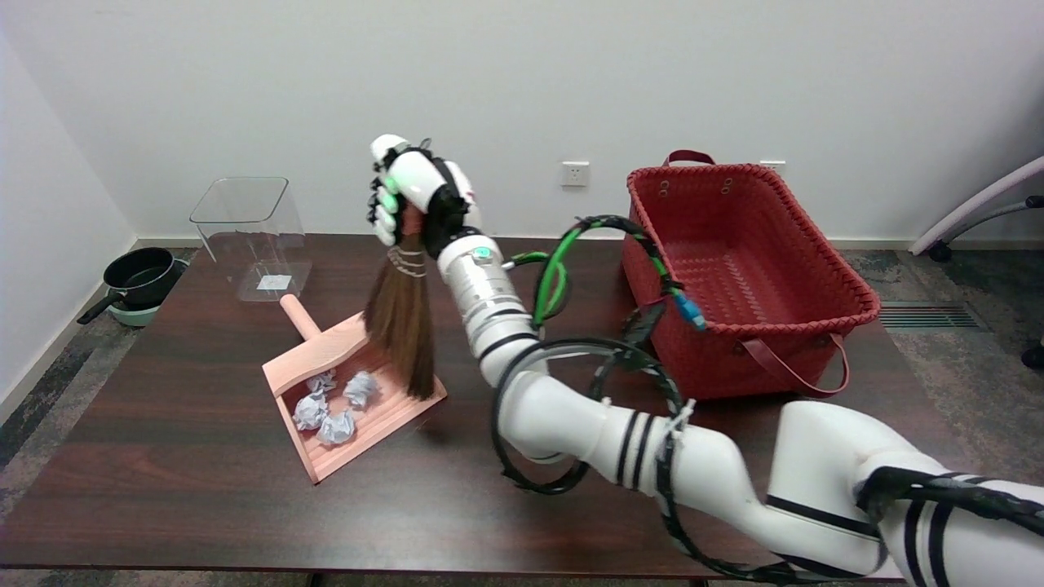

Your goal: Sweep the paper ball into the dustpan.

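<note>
1. Fingers point(383, 214) of the right hand point(416, 191) were wrapped tight round the handle of the little broom point(404, 326), which hung bristles-down straight below them, tips at or just over the dustpan's right edge. Couldn't tell if they were actually touching it.
2. Paper balls point(334, 403), four crumpled ones I think, sat already inside the pink dustpan point(326, 350), below and a bit left of the fingers. So the sweeping looked basically done to me.
3. Main risk imo: the bristles were right on the pan's lip. Any drag sideways or a sloppy lift could've nudged the light pan across the desk point(204, 505) or tipped it, and the balls would roll right back out.
4. Also, the broom hung from a grip high on its handle, so it could've swung and flicked a ball.
5. Clear bin point(249, 236) sat further left of the fingers, red basket point(742, 269) off to their right; a wide swing could've clipped either.
</note>
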{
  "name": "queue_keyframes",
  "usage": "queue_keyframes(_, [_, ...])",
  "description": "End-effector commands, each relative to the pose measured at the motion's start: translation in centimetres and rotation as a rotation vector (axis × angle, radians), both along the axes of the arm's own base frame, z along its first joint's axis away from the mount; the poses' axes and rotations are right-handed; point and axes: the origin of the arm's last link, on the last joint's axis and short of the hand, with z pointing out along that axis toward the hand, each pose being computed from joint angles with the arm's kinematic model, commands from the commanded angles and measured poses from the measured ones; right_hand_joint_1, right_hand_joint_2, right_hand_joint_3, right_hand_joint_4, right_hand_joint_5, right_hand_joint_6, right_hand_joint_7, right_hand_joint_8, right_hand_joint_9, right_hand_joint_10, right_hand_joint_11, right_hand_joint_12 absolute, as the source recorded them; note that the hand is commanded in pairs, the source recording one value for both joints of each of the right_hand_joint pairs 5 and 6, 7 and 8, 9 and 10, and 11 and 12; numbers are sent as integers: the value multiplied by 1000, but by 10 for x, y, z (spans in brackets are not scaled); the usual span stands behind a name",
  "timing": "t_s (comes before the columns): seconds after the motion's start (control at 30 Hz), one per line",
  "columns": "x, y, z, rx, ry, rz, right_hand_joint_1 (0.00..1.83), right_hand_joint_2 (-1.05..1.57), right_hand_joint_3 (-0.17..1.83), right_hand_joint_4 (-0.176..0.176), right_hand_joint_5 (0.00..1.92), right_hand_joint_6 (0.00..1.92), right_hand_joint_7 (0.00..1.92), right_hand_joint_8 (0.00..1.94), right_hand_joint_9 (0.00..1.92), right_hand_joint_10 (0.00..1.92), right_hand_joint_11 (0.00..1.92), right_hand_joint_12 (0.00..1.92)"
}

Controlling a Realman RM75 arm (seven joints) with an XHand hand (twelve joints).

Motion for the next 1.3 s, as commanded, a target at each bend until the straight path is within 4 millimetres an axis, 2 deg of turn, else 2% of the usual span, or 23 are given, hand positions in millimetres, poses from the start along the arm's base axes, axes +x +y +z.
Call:
queue_keyframes(0.03, [18,34,81,-73,72,123,710,1571,993,0,1920,1920,1920,1920,1920,1920,1819,1819])
queue_keyframes(0.27, [29,42,84,-68,69,165,719,1571,1048,0,1920,1920,1920,1920,1920,1920,1807,1807])
queue_keyframes(0.43, [34,50,100,-122,132,224,759,1571,1073,0,1920,1920,1920,1920,1920,1920,1764,1764])
queue_keyframes(0.87, [10,55,114,-150,220,170,784,1571,1233,0,1920,1920,1920,1920,1920,1920,1738,1738])
queue_keyframes(1.17, [17,57,114,-152,222,193,809,1526,1266,0,1920,1920,1920,1920,1920,1920,1721,1721])
queue_keyframes(1.3, [13,62,114,-149,248,203,813,1519,1268,0,1920,1920,1920,1920,1920,1920,1719,1719])
